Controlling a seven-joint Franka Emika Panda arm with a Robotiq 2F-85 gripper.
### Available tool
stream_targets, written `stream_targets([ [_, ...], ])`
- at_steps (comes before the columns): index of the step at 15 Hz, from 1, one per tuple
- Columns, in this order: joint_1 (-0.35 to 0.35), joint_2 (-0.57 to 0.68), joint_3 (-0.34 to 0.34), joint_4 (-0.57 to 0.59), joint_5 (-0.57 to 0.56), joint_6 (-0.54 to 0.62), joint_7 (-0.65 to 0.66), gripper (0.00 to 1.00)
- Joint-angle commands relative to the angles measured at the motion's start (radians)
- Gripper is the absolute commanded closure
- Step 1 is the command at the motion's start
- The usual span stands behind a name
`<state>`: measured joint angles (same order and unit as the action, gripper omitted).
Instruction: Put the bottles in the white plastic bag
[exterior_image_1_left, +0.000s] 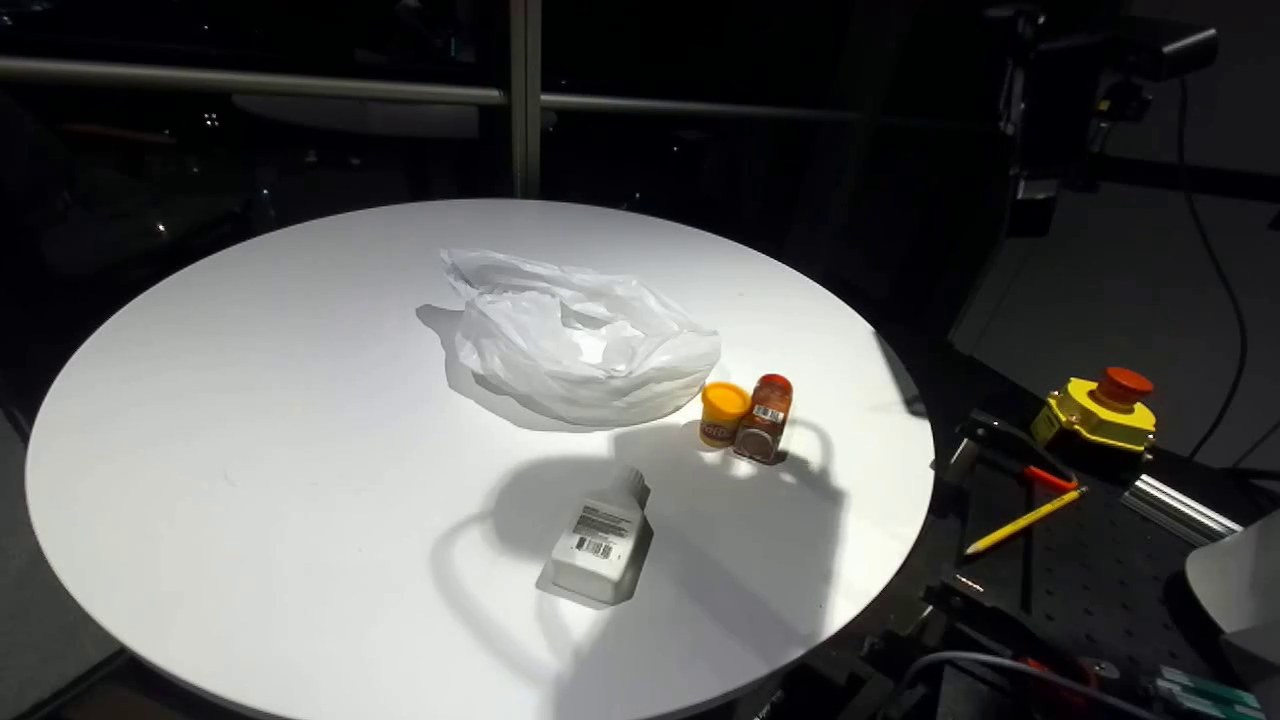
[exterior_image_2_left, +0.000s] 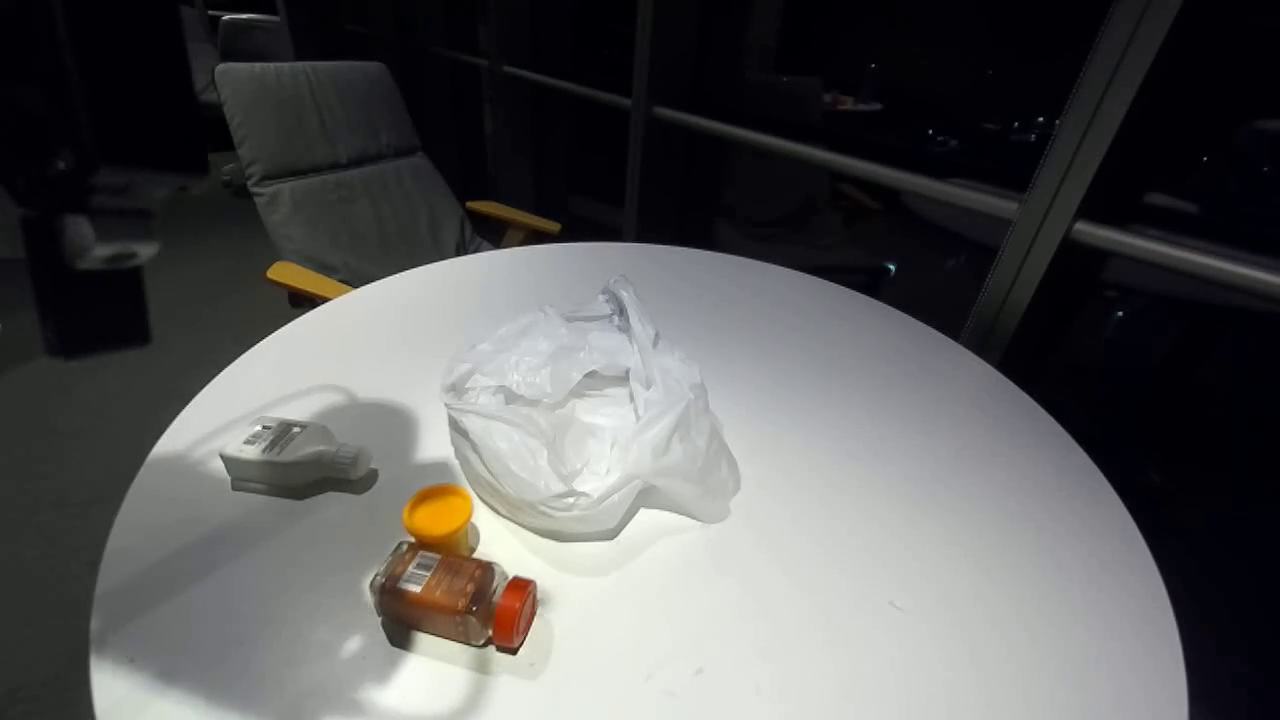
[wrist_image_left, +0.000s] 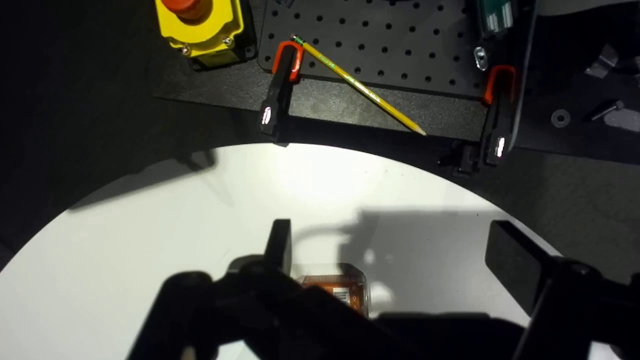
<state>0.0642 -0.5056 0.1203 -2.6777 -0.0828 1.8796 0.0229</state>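
Note:
The white plastic bag (exterior_image_1_left: 590, 398) (exterior_image_2_left: 680, 450) lies open and crumpled on the round white table, in both exterior views. A white bottle (exterior_image_1_left: 598, 545) (exterior_image_2_left: 290, 452) lies on its side, apart from the bag. A clear bottle with an orange-brown label and red cap (exterior_image_1_left: 768, 418) (exterior_image_2_left: 440, 595) lies on its side beside the bag. Part of this bottle also shows in the wrist view (wrist_image_left: 352, 292), below the left finger and partly hidden by the gripper. My gripper (wrist_image_left: 390, 237) is open and empty above the table; in the first exterior view it shows dimly at the upper right.
An orange-lidded tub (exterior_image_1_left: 722, 412) (exterior_image_2_left: 440, 515) stands against the brown-labelled bottle, near the bag. Beyond the table edge are a black base plate with clamps, a yellow pencil (wrist_image_left: 360, 87) and a yellow box with a red button (exterior_image_1_left: 1098, 415). A grey chair (exterior_image_2_left: 335, 170) stands behind the table.

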Motion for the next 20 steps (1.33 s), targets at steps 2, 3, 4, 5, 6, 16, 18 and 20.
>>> stream_targets([
  [2,-0.002,0.157,0.003,-0.030,0.112,0.181,0.172,0.00],
  [3,-0.008,0.195,0.011,-0.039,0.124,0.250,0.228,0.00],
  [4,-0.013,0.235,0.017,-0.039,0.128,0.303,0.279,0.00],
  [5,-0.014,0.277,0.021,-0.036,0.135,0.356,0.329,0.00],
  [6,-0.018,0.312,0.022,-0.034,0.132,0.417,0.377,0.00],
  [16,-0.048,0.609,-0.084,-0.002,0.011,0.851,0.855,0.00],
  [18,-0.041,0.658,-0.120,0.023,0.030,0.884,0.882,0.00],
  [20,-0.047,0.689,-0.135,0.036,0.127,0.912,0.866,0.00],
])
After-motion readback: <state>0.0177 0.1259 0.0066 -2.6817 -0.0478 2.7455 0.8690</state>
